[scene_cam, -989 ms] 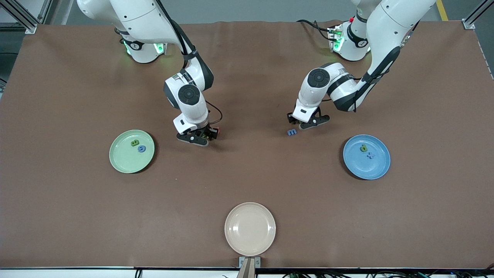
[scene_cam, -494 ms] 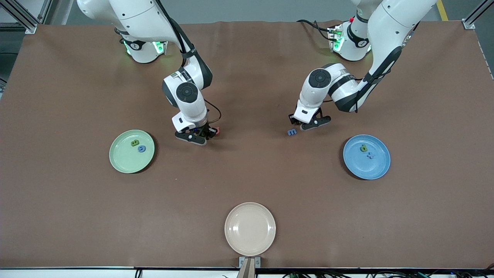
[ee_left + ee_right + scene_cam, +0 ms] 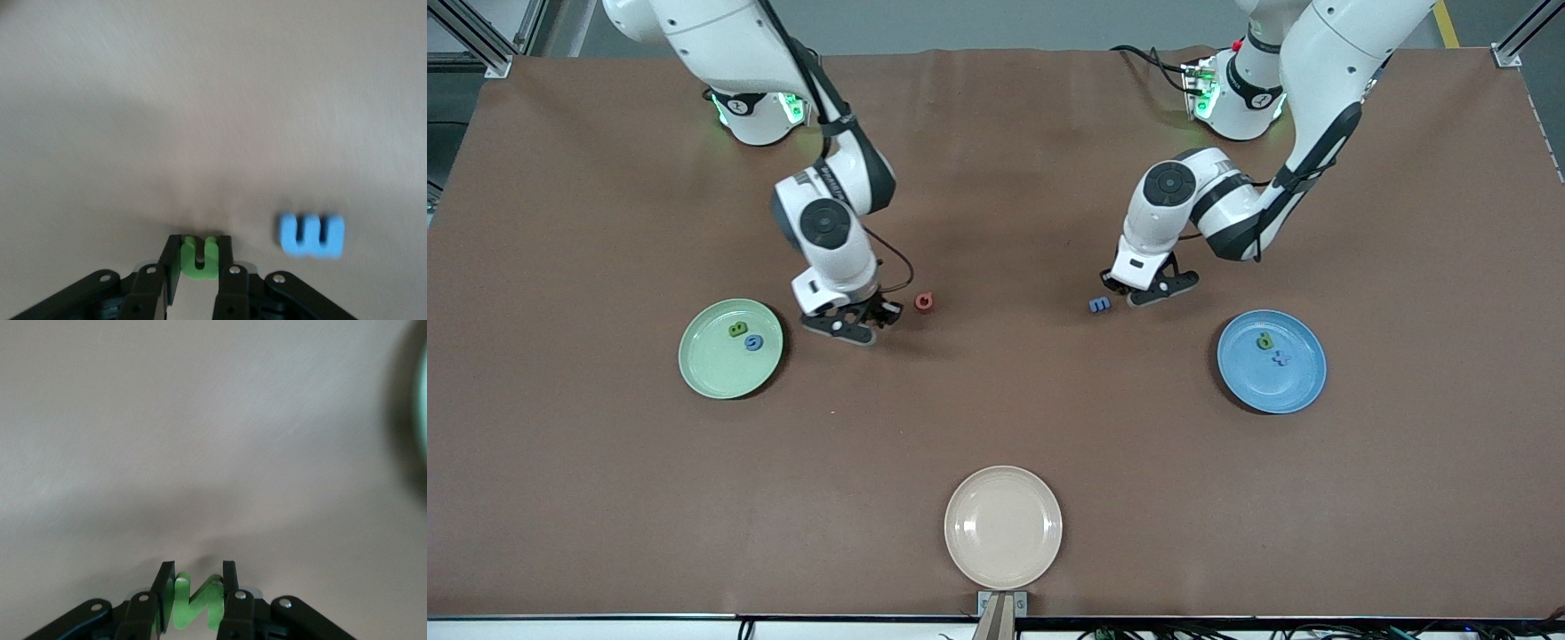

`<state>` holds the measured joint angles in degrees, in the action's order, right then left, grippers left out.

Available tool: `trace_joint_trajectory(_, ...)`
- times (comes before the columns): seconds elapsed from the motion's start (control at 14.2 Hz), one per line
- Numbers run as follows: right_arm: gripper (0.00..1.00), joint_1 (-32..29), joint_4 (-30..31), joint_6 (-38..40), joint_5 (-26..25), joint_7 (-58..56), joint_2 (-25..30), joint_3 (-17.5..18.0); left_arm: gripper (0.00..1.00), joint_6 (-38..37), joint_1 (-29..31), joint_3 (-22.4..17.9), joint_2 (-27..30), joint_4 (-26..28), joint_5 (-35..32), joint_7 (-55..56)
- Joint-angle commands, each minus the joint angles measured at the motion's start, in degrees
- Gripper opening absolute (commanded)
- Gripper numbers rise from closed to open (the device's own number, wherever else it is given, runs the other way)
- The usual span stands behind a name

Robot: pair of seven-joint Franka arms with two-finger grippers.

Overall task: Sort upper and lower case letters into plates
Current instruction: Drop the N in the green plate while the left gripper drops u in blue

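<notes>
Two plates are each holding two letters — pale green plate [image 3: 730, 348], blue plate [image 3: 1272, 361]; right gripper [image 3: 194, 603] and left gripper [image 3: 199, 260] are each clamping jaws on a green letter.

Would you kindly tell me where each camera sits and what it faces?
Front view: high across the table, facing both arms, green plate and blue plate.
Left wrist view: above left end effector, shut on a green letter; blue letter beside, shared with front view.
Right wrist view: above right end effector, gripping green letter.

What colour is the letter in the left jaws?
Bright green letter; the left wrist view shows it best.
</notes>
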<state>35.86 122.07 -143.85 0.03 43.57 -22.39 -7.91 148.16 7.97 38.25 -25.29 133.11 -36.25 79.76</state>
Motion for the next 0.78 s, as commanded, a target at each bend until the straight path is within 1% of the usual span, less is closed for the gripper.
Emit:
trace_joint_trajectory(0.0, 0.0, -6.39, 1.76, 4.27, 0.05, -10.39, 5.41, 0.79, 0.13, -5.5, 0.82, 0.25, 2.26, -4.42, -1.19, -1.43)
trace_joint_trajectory(0.07, 0.0, -8.76, 1.94, 4.54, 0.05, -14.0, 5.94, 0.79, 0.13, -6.38, 2.04, 0.25, 2.26, -6.26, -1.02, -3.53)
trace_joint_trajectory(0.35, 0.0, -17.47, 2.82, 4.02, 0.05, -29.91, 6.04, 0.7, 0.12, -6.74, 9.42, 0.43, 2.26, -10.23, -0.49, -13.73)
trace_joint_trajectory(0.56, 0.01, -23.98, 2.82, 1.56, 0.05, -40.63, 5.42, 0.7, 0.13, -6.74, 14.69, 0.16, 0.77, -11.99, -0.49, -22.25)
trace_joint_trajectory(0.71, 0.01, -26.7, 2.82, 1.47, 0.05, -43.82, 5.16, 0.7, 0.13, -6.66, 17.86, -0.01, -0.81, -12.61, -0.66, -27.35)
